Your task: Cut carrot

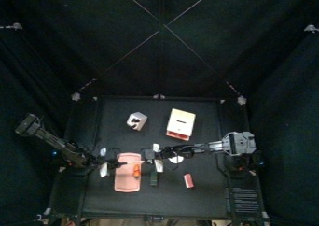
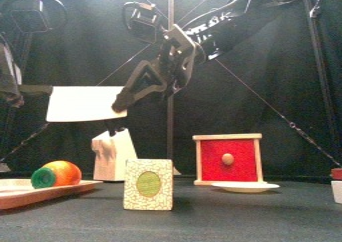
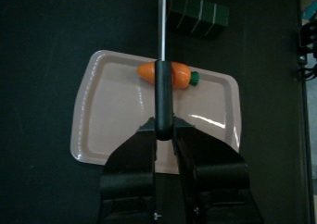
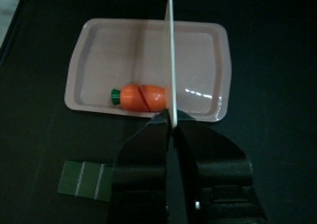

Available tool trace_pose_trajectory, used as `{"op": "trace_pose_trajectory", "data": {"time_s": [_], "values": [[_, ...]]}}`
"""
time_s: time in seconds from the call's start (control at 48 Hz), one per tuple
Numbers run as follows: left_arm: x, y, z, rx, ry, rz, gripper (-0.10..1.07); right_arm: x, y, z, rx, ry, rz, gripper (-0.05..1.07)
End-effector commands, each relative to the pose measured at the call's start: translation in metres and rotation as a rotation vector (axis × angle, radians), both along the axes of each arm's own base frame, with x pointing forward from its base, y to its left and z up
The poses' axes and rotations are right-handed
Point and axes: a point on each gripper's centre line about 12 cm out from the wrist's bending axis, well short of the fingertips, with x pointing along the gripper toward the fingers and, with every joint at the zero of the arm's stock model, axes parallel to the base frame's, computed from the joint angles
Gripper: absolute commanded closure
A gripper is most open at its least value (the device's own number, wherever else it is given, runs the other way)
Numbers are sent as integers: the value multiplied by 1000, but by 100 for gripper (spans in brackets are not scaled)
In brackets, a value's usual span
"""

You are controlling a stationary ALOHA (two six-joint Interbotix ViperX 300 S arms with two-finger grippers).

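Observation:
An orange carrot (image 2: 56, 173) with a green end lies whole on a pale pink tray (image 3: 118, 107) at the table's front left. A knife (image 2: 83, 104) with a broad white blade hangs level above it, a clear gap over the carrot. In the left wrist view the knife's dark handle runs from my left gripper (image 3: 161, 126), which is shut on it, out over the carrot (image 3: 168, 74). My right gripper (image 4: 168, 126) pinches the thin blade (image 4: 170, 52) at its other end, with the carrot (image 4: 141, 97) just beyond. In the front view the right gripper (image 2: 131, 94) covers the blade's right end.
A green patterned card (image 2: 148, 184) lies just right of the tray. Behind it are a white object (image 2: 114, 151) and a red box (image 2: 227, 158) behind a white plate (image 2: 245, 187). A small red thing (image 1: 188, 180) sits at the front right.

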Motion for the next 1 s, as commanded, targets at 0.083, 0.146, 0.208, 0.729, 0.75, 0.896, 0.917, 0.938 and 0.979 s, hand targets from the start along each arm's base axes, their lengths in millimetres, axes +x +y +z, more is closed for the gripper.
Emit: {"op": "trace_pose_trajectory", "data": {"time_s": [0.083,0.146,0.208,0.729,0.75,0.896,0.917,0.938,0.979], "values": [[0,-5,1,-41,-1,-2,56,1,10,-5,1,16,28,61],[-1,-6,-1,-61,9,6,56,2,10,-10,5,25,25,61],[-2,-8,-3,-85,23,14,56,4,13,-13,10,31,26,61],[5,-31,-31,-94,165,-11,56,6,20,-27,30,58,28,62],[5,-31,-32,-93,166,-11,56,7,20,-28,29,60,27,62],[4,-31,-33,-94,171,-10,56,7,18,-34,33,71,22,61],[4,-31,-33,-94,171,-10,56,7,18,-34,36,73,18,62],[4,-31,-33,-95,170,-11,56,8,18,-34,37,71,17,61],[4,-31,-33,-95,170,-11,56,9,17,-34,40,69,14,61]]}}
